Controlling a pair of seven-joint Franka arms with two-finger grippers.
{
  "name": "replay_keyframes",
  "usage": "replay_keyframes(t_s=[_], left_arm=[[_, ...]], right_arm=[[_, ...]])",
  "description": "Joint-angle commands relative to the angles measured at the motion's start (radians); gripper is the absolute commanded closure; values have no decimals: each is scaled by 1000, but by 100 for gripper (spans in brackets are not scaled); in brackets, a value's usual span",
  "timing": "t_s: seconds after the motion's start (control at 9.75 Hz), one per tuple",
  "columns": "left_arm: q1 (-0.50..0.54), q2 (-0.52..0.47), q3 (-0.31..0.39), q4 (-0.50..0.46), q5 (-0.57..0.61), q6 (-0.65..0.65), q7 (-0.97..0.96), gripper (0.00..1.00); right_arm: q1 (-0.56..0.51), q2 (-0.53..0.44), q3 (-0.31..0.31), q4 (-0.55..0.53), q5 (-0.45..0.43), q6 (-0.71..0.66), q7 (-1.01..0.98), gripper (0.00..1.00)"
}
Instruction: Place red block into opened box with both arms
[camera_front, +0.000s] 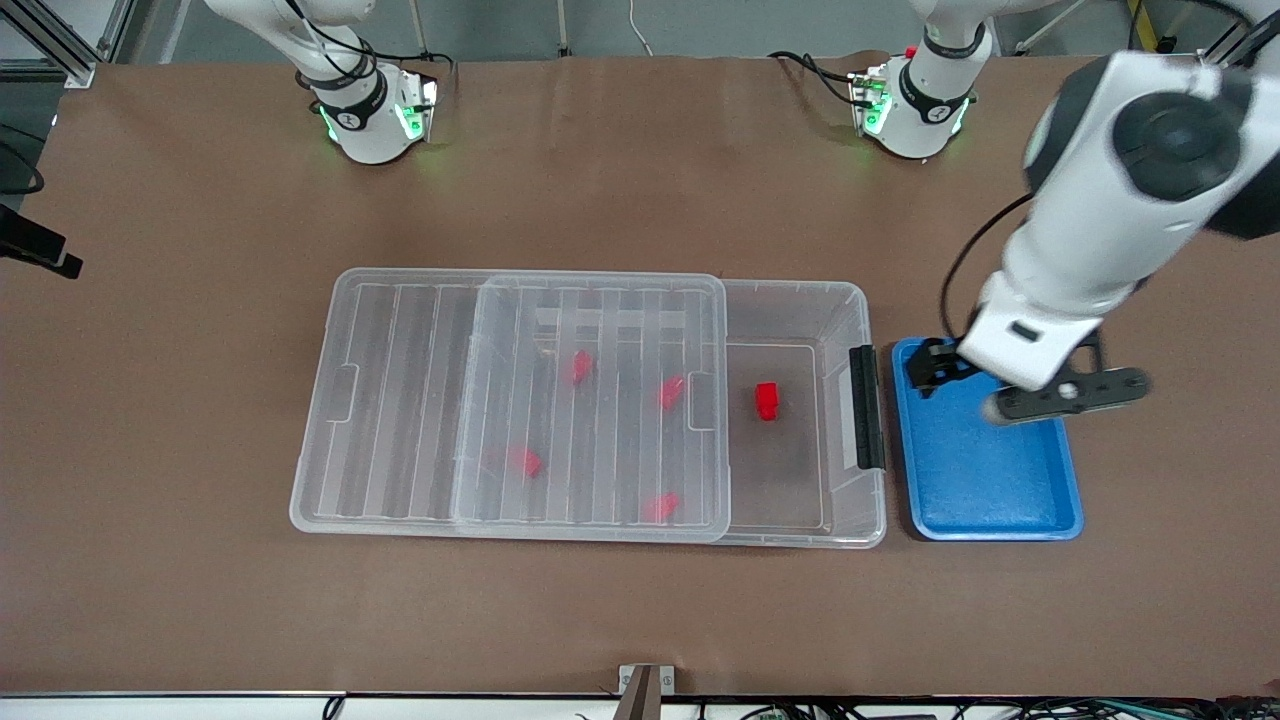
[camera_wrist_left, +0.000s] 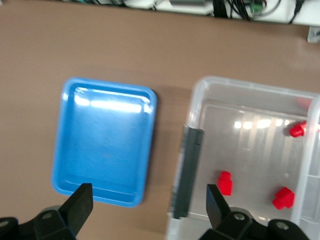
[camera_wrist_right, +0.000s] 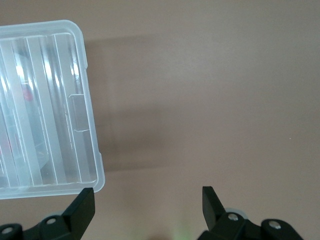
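The clear box (camera_front: 872, 470) lies mid-table with its ribbed lid (camera_front: 400, 400) slid toward the right arm's end, so the end by the black latch bar (camera_front: 866, 405) is uncovered. One red block (camera_front: 767, 400) (camera_wrist_left: 224, 182) lies in the uncovered part. Several more red blocks (camera_front: 580, 367) show through the lid. My left gripper (camera_front: 932, 366) (camera_wrist_left: 149, 200) hangs open and empty above the gap between the latch end and the blue tray. My right gripper (camera_wrist_right: 148, 202) just shows at the left edge of the front view; it is open and empty over bare table by a corner of the lid (camera_wrist_right: 45, 110).
A blue tray (camera_front: 985, 470) (camera_wrist_left: 102, 140) with nothing in it sits beside the box's latch end, toward the left arm's end. The two arm bases (camera_front: 370, 110) (camera_front: 915, 105) stand at the table's edge farthest from the front camera.
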Motion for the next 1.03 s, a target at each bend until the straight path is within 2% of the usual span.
replay_keyframes(t_s=[0.0, 0.1, 0.21, 0.31, 0.41, 0.51, 0.62, 0.92], left_arm=[[85, -73, -5, -29, -28, -74, 178, 0], [143, -113, 0, -32, -77, -103, 262, 0], [152, -162, 24, -45, -123, -106, 345, 0], [98, -213, 116, -76, -132, -119, 428, 0], [3, -265, 241, -114, -152, -158, 456, 0], [-72, -314, 346, -154, -224, -184, 459, 0], [-114, -351, 412, -195, -271, -194, 467, 0], [-131, -417, 417, -274, -286, -195, 459, 0]], right_arm=[[16, 28, 2, -108, 84, 86, -19, 59], [45, 50, 3, -181, 95, 186, -74, 81], [56, 66, 2, -270, 94, 304, -146, 94], [58, 88, 3, -347, 94, 416, -192, 100], [67, 117, 3, -393, 94, 491, -252, 100], [79, 142, 3, -430, 94, 557, -268, 100], [96, 160, 3, -447, 94, 584, -268, 100], [147, 197, 9, -457, 106, 582, -263, 100]])
